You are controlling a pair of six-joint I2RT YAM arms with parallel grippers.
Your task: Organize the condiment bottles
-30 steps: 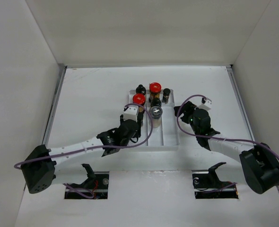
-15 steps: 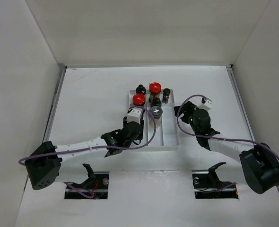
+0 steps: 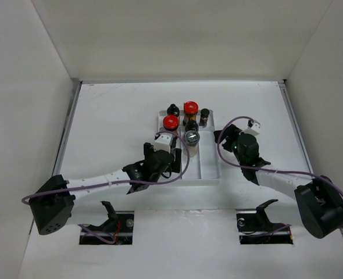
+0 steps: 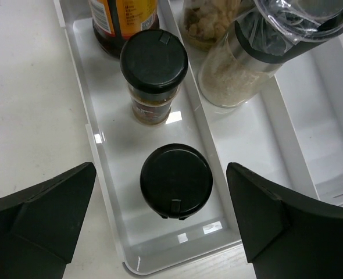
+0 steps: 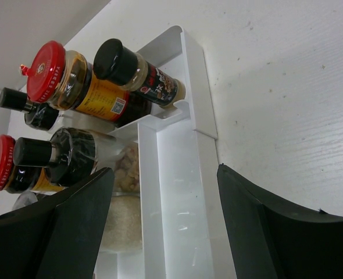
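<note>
Since every one of the condiment bottles in view already stands inside the white divided tray at mid-table, the job looks close to done. The remaining risk is knocking things over.

Risks:
- The tray looks light. A finger catching its wall or divider on the way up or down could drag it and topple the row.
- The lanes are narrow and the jars sit close together. A skewed close could clip the neighbouring jar or the divider.

Left arm reaches diagonally from its base to the near end of the tray's left lane, wrist pitched down. Right arm reaches to the tray's right edge with its wrist low, looking along the tray's outer wall.

Left gripper is spread wide and holds nothing. Its fingers sit either side of and above the nearest black-capped jar, apart from it.

Right gripper is also wide and empty, just beside the tray and touching nothing I can see.

Jars:
- Left lane, near to far: that jar, a second black-capped jar, then a brown jar.
- Middle lane: the clear silvery-lidded jar.
- Far end: the red-lidded jars and the remaining black caps.
</note>
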